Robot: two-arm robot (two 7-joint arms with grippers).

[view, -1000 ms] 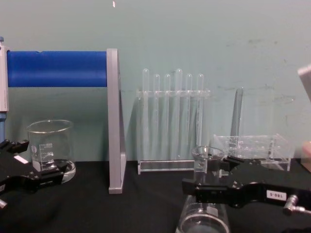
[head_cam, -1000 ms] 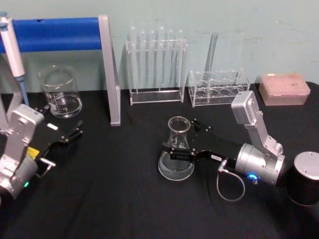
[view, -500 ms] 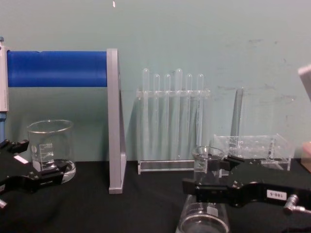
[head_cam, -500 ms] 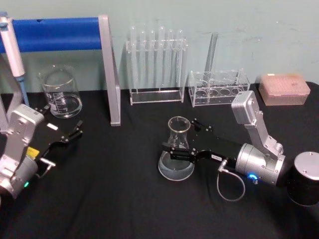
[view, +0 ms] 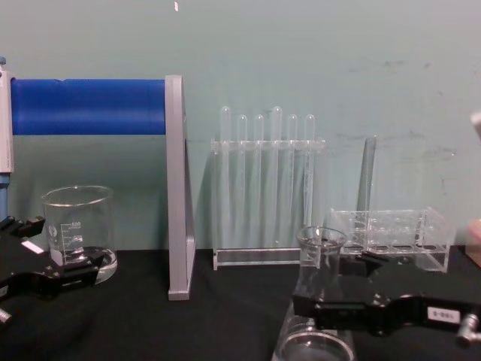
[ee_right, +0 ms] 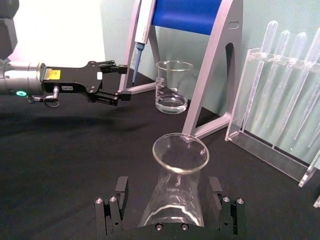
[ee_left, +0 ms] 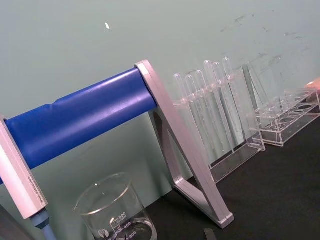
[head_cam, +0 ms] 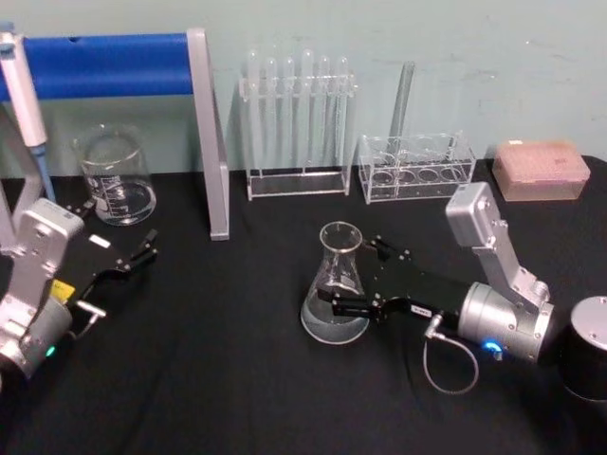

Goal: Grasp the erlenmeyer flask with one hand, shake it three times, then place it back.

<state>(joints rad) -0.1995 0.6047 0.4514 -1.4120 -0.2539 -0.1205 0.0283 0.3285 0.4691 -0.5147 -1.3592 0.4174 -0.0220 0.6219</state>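
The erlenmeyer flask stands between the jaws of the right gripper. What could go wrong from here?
1. The right gripper is open around the sloped body of the erlenmeyer flask. If it closes there, the glass may slip.
2. A sideways move may tip the flask, since one jaw would push its wall.
3. The test tube rack stands behind, so a wide shake may hit it.
The left gripper is parked far left.

The erlenmeyer flask (view: 316, 316) base seems cropped in chest view.
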